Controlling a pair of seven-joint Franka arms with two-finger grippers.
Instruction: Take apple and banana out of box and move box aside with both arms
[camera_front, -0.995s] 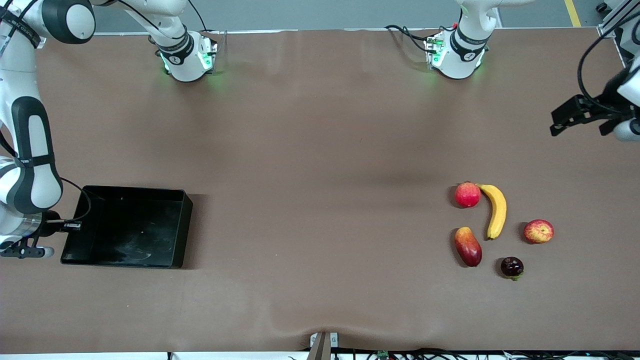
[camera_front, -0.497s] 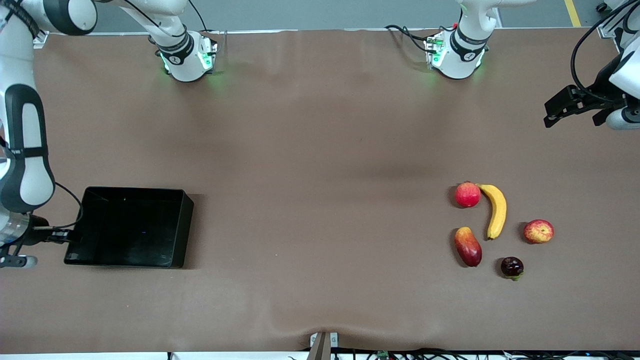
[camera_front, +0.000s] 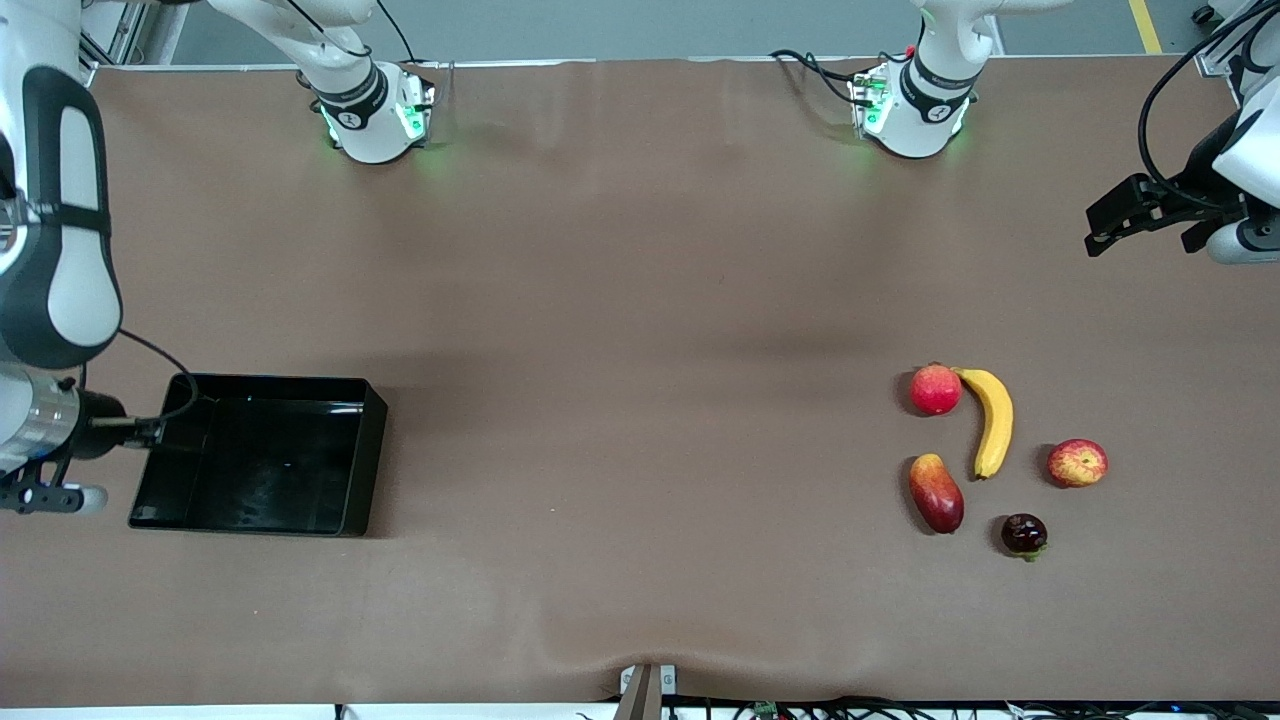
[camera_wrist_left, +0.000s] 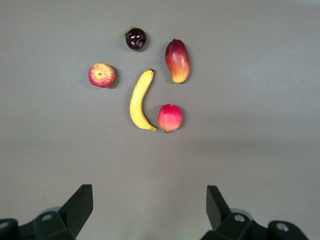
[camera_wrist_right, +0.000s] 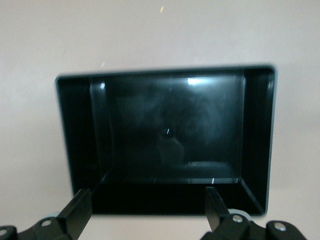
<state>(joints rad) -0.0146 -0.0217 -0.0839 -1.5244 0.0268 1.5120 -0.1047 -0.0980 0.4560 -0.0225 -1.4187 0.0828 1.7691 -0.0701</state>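
Front view: the black box (camera_front: 262, 455) sits on the worktop (camera_front: 620, 330) toward my right arm's end; the banana (camera_front: 991, 420) and apple (camera_front: 1077, 462) lie toward my left arm's.

Left wrist view: my left hand (camera_wrist_left: 150, 212) is open above the fruits.

Right wrist view: my right hand (camera_wrist_right: 149, 210) is open over the box's rim, holding nothing

Counted on the table: one black tray (camera_front: 262, 455), standing empty. Counted five pieces of fruit, all loose on the cloth: one yellow banana (camera_front: 992, 420), one red-and-yellow streaked apple (camera_front: 1077, 463), one plain red round fruit (camera_front: 935, 389), one red-orange mango (camera_front: 936, 493), one small dark purple fruit (camera_front: 1024, 534). Counted two white arms, two grippers: left gripper (camera_wrist_left: 150, 212) and right gripper (camera_wrist_right: 149, 212), both with fingers spread wide, holding nothing.
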